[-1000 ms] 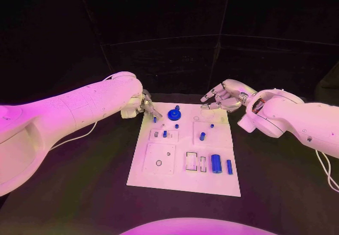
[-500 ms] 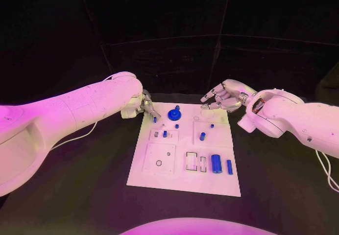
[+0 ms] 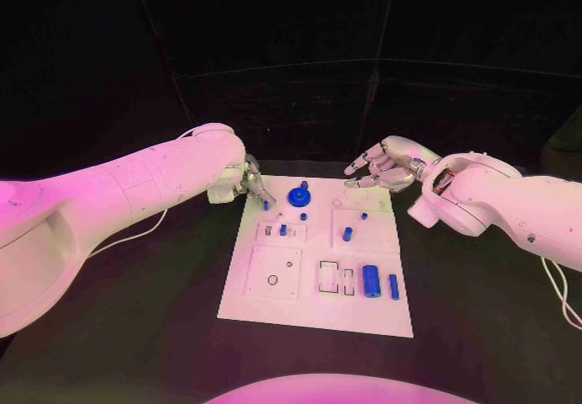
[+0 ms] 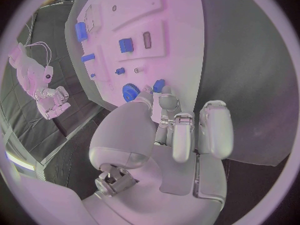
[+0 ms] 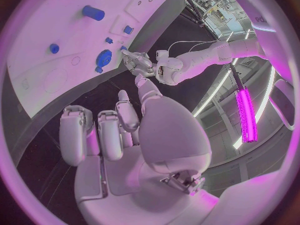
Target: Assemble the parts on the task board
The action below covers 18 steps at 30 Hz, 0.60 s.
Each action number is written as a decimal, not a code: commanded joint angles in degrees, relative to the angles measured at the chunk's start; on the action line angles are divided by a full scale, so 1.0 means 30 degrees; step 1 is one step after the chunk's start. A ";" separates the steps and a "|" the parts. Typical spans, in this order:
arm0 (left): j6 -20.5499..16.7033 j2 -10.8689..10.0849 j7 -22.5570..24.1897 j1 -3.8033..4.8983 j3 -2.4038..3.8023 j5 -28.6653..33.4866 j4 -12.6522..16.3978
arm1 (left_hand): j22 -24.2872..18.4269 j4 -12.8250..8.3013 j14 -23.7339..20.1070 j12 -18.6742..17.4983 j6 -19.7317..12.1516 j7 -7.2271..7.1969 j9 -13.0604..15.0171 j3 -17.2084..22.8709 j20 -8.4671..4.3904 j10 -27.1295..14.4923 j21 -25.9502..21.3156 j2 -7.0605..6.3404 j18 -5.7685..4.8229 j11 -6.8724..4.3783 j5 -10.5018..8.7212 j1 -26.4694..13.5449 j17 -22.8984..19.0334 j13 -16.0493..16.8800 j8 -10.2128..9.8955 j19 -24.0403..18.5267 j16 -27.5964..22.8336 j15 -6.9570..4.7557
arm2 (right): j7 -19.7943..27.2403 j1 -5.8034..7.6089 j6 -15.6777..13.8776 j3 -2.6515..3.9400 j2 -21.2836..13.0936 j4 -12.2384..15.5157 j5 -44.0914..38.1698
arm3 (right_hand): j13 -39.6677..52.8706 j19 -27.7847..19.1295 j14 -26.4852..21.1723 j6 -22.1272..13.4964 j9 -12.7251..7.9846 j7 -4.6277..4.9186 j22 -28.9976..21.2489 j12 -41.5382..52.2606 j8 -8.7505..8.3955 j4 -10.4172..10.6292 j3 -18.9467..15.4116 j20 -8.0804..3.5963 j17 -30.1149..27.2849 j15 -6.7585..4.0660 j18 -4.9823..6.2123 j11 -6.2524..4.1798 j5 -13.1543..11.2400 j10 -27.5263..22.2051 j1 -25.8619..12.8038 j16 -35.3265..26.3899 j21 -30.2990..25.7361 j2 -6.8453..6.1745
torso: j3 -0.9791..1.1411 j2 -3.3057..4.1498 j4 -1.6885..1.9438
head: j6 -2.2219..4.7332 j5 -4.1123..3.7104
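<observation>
The white task board lies in the middle of the black table. My left hand hovers at its far left corner above a small blue peg that it does not hold; the left wrist view shows that peg at the fingertips, close to the blue gear. The gear stands on the board's far edge, just right of the peg. My right hand hangs over the far right corner with its fingers apart and nothing in them.
Two blue cylinders lie on the board's near right part beside rectangular slots. Small blue pegs stand mid-board. A square recess with a hole is at the near left. Black table surrounds the board.
</observation>
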 commanded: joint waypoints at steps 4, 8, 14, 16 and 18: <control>0.0390 0.0036 0.0101 0.0015 0.0000 -0.0079 -0.0023 | 0.0020 -0.0230 0.1983 0.0116 0.0198 0.0002 -0.0053 0.0076 0.0032 0.0032 0.0013 0.0012 0.0154 -0.0014 -0.0024 0.0331 0.5031 -0.0024 -0.0019 0.0066 0.0059 0.0014 | 0.0142 0.0039 0.0121 0.0010 0.0021 0.0028 0.0007 | -0.0001 -0.0065 0.1234 0.0130 -0.0031 -0.0015 0.0426 -0.0020 0.0119 -0.0002 -0.0103 -0.0047 0.1561 -0.0169 0.0248 -0.0102 -0.0003 -0.0022 0.0002 -0.0125 -0.0082 0.0137 | -0.0003 0.0008 0.0006 | -0.0032 -0.0008; 0.0356 0.0037 0.0143 0.0010 -0.0003 -0.0079 -0.0038 | 0.0035 -0.0626 0.1983 0.0134 0.0237 -0.0066 -0.0120 0.0398 0.0009 0.0039 0.0012 0.0370 0.0155 -0.0079 -0.0024 0.0921 0.5031 -0.0043 -0.0027 0.0069 0.0059 -0.0029 | 0.0144 0.0039 0.0117 0.0010 0.0016 0.0032 0.0007 | 0.0010 -0.0069 0.1236 0.0133 -0.0031 -0.0016 0.0414 -0.0002 0.0129 -0.0017 -0.0101 -0.0049 0.1565 -0.0171 0.0250 -0.0104 0.0004 -0.0012 0.0034 -0.0126 -0.0090 0.0158 | 0.0000 0.0013 0.0013 | -0.0043 0.0006; 0.0093 0.0034 0.0307 0.0003 -0.0005 -0.0080 -0.0047 | -0.0013 -0.2581 0.1983 -0.0139 -0.0040 -0.0260 -0.0461 0.3007 -0.0233 -0.0116 -0.0065 0.1693 0.0180 -0.0287 -0.0012 0.3731 0.5031 -0.0254 -0.0394 0.0035 0.0059 -0.0279 | 0.0156 0.0039 0.0122 0.0010 0.0018 0.0032 0.0007 | 0.0010 -0.0069 0.1236 0.0133 -0.0031 -0.0016 0.0414 -0.0002 0.0129 -0.0017 -0.0101 -0.0049 0.1565 -0.0171 0.0250 -0.0104 0.0004 -0.0012 0.0034 -0.0126 -0.0090 0.0158 | -0.0001 0.0007 0.0008 | -0.0087 0.0039; -0.0052 0.0017 0.0396 0.0000 -0.0005 -0.0080 -0.0023 | 0.0067 -0.2991 0.1983 -0.0242 -0.0071 -0.0176 -0.0555 0.3971 -0.0220 -0.0064 -0.0020 0.1632 0.0150 -0.0222 -0.0003 0.3839 0.5031 -0.0364 -0.0451 0.0064 0.0059 -0.0207 | 0.0157 0.0039 0.0125 0.0010 0.0018 0.0030 0.0007 | 0.0010 -0.0069 0.1236 0.0133 -0.0031 -0.0016 0.0414 -0.0002 0.0129 -0.0017 -0.0101 -0.0049 0.1565 -0.0171 0.0250 -0.0104 0.0004 -0.0012 0.0034 -0.0126 -0.0090 0.0158 | 0.0001 0.0004 0.0012 | -0.0089 0.0034; -0.0298 -0.0029 0.0525 -0.0004 -0.0005 -0.0078 0.0044 | 0.0129 -0.3269 0.1983 -0.0286 0.0003 -0.0109 -0.0627 0.5354 -0.0130 0.0084 0.0002 0.1325 0.0132 -0.0134 -0.0010 0.3281 0.5031 -0.0475 -0.0391 0.0080 0.0059 -0.0184 | 0.0159 0.0039 0.0130 0.0010 0.0020 0.0029 0.0007 | 0.0010 -0.0069 0.1236 0.0133 -0.0031 -0.0016 0.0414 -0.0002 0.0129 -0.0017 -0.0101 -0.0049 0.1565 -0.0171 0.0250 -0.0104 0.0004 -0.0012 0.0034 -0.0126 -0.0090 0.0158 | -0.0001 -0.0003 0.0022 | -0.0092 0.0037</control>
